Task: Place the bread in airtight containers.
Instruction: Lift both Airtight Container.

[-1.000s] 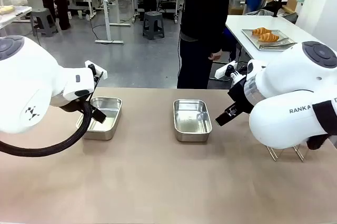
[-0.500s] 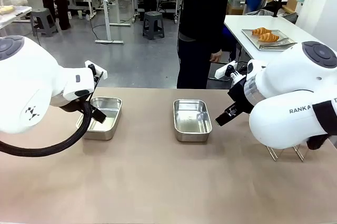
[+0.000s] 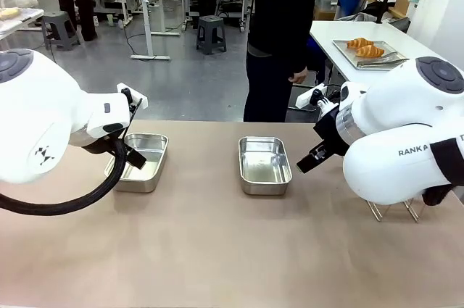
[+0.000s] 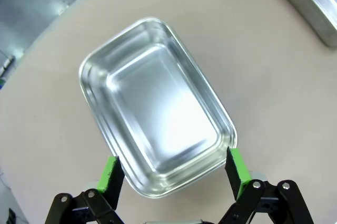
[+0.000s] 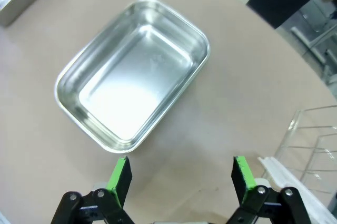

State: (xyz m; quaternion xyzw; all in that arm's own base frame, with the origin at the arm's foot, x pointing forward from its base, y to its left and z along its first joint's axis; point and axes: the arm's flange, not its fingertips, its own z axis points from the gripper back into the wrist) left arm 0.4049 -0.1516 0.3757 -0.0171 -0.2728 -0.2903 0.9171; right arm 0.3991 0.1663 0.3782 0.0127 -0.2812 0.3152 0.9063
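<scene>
Two shiny steel airtight containers stand without lids on the brown table, one at the left (image 3: 141,161) and one in the middle (image 3: 264,165). My left gripper (image 4: 174,174) hangs open just above the near edge of the left container (image 4: 158,129), green pads (image 4: 110,174) apart, holding nothing. Over the table by the middle container (image 5: 134,97), my right gripper (image 5: 181,174) is also open with nothing between its pads. The bread (image 3: 365,48), two golden rolls, lies on a metal tray on a white side table at the back right, beyond the person.
A person in dark clothes (image 3: 279,32) stands at the far edge of the table. The flat metal tray (image 3: 384,59) is on the side table. A wire rack (image 3: 391,210) stands under my right arm, and a clear lid is propped on it, right of my right gripper.
The person stands in the same place. Neither arm nor either container has moved.
</scene>
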